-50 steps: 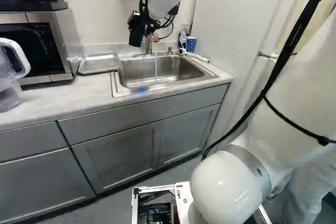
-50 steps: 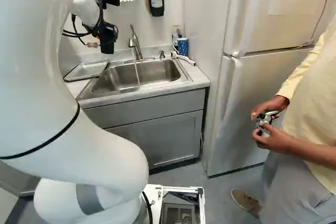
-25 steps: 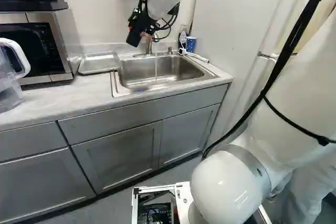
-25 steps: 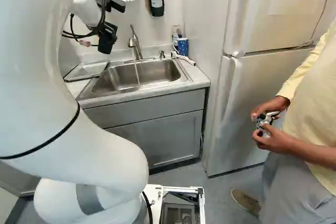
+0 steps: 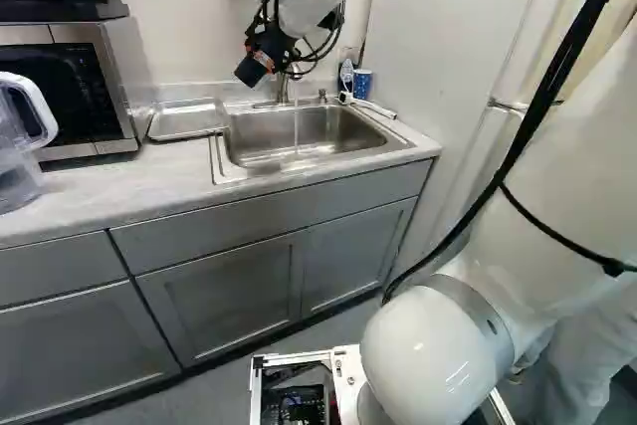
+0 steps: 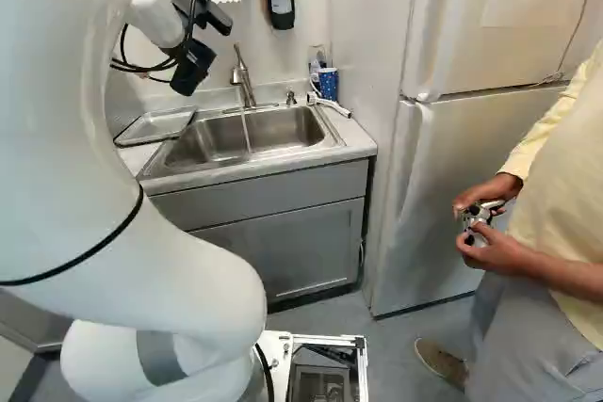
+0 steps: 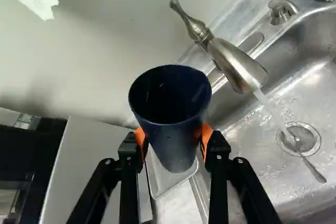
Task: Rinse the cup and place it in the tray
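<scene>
In the left base view the tool (image 5: pixel 265 55) hangs above the back of the sink (image 5: pixel 304 146), with the cup (image 5: pixel 251 70) at its lower end. The cup leans, its long axis slanting down towards the left of that view. The tray (image 5: pixel 187 119) lies on the worktop (image 5: pixel 129 183), lower than the tool and off to its left there.

In the right base view the cup is a short, dark, slanted cylinder just below the tool; from here I can't fairly make out which end is its mouth.

In the wrist view the tool's fingers stand part-way open with the cup clasped between their orange pads (image 7: pixel 206 137). Its wide mouth faces back towards the wrist, and its long axis runs away to the narrower base ahead of the tool. It is deep navy, plain and smooth, tapered, with a few pale flecks inside. Beside the tool, water (image 7: pixel 273 113) runs from the faucet (image 7: pixel 236 64), apart from the cup.
</scene>
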Motion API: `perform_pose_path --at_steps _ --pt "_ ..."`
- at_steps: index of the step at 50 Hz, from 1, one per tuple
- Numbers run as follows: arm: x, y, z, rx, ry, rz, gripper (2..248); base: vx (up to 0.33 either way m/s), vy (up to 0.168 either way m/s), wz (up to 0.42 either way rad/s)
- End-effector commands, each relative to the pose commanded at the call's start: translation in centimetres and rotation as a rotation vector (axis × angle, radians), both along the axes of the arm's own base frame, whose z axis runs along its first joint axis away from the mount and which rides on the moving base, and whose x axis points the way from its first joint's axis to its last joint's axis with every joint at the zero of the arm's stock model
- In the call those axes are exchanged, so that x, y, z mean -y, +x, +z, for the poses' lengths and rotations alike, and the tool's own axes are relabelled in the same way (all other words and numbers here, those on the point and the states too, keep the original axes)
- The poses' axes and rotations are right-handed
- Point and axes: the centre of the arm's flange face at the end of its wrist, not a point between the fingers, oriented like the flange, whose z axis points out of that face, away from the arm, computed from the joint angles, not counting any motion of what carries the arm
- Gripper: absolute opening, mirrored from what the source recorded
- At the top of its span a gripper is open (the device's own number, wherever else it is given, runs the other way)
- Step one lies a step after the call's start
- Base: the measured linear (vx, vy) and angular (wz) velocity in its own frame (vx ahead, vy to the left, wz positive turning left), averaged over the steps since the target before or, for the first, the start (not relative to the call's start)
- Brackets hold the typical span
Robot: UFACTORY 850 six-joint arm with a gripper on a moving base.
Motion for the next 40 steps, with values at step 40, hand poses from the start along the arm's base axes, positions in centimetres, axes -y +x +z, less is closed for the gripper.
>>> perform_pose_path --at_steps 40 --pt "0.00 0.00 0.00 -0.151 0.339 -0.198 120 0.000 0.000 0.000"
